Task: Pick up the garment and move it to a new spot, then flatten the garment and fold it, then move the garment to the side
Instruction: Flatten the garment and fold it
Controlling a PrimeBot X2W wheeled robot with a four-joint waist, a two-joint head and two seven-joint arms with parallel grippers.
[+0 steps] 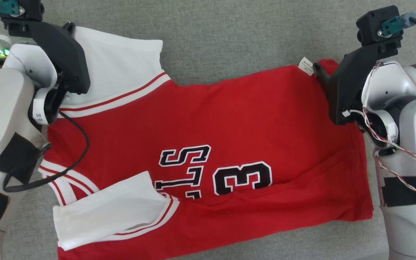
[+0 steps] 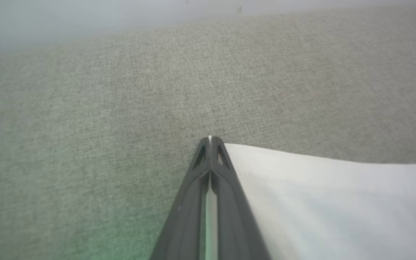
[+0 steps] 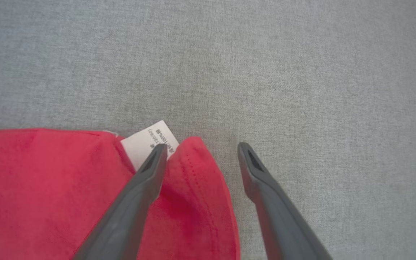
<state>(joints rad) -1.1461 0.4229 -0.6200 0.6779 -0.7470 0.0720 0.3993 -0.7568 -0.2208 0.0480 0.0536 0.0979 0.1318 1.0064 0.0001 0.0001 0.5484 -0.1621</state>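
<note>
Soft, floppy jersey (image 1: 229,119): left gripper (image 2: 209,139) jaws clamped on white sleeve (image 2: 320,195), right gripper (image 3: 202,145) jaws apart over hem corner (image 3: 193,173), so pinch there.

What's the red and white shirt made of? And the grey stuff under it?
The shirt looks like soft, matte knit cloth, maybe cotton: it wrinkles and has stitched hems. The grey surface under it looks like coarse woven fabric, with a speckled weave showing up close.
</note>
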